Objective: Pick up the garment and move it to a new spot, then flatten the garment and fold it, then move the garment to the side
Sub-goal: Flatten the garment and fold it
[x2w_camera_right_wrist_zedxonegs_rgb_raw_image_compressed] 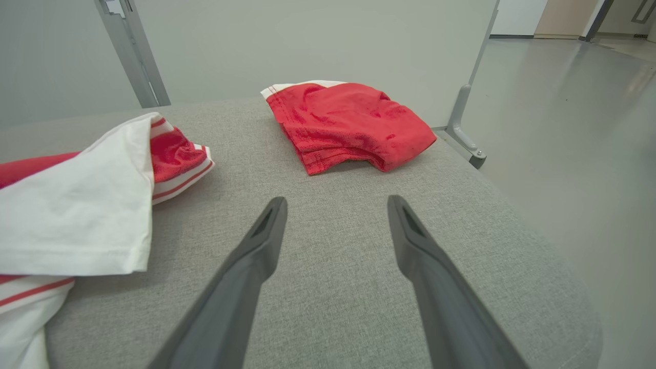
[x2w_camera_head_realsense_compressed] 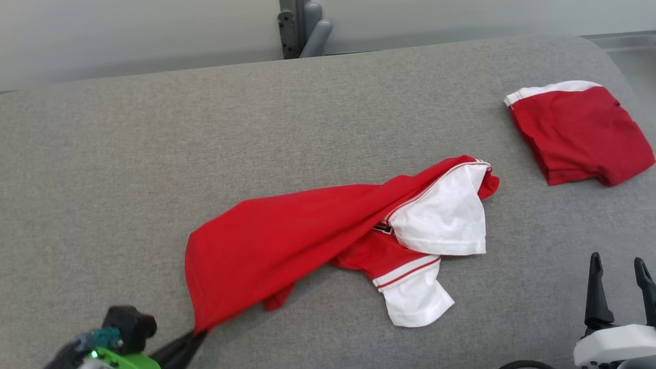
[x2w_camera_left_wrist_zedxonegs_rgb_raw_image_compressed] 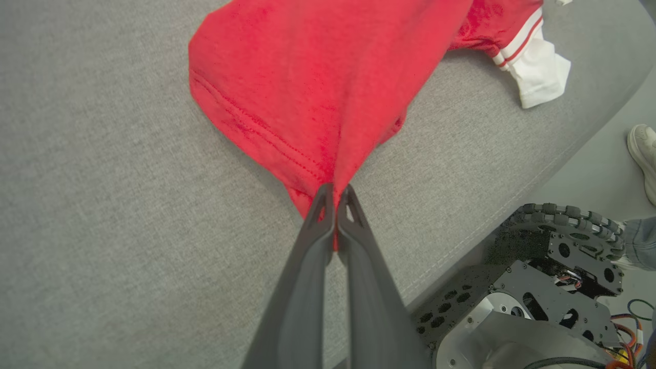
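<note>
left gripper (x2w_camera_left_wrist_zedxonegs_rgb_raw_image_compressed: 335,190): lower left, fingers pressed together | right gripper (x2w_camera_head_realsense_compressed: 617,264): lower right, fingers spread apart, pointing up

A grey fabric table (x2w_camera_head_realsense_compressed: 154,154) with rounded edges stands before a pale wall (x2w_camera_head_realsense_compressed: 128,36). A grey metal post (x2w_camera_head_realsense_compressed: 300,28) rises behind it (its plate shows bolt heads). Beyond, the floor (x2w_camera_right_wrist_zedxonegs_rgb_raw_image_compressed: 564,128) is pale, glossy, softly lit.

garment (x2w_camera_right_wrist_zedxonegs_rgb_raw_image_compressed: 77,220) cut by top edge, shoe (x2w_camera_left_wrist_zedxonegs_rgb_raw_image_compressed: 644,159) by right, left hand (x2w_camera_head_realsense_compressed: 199,335) by bottom
</note>
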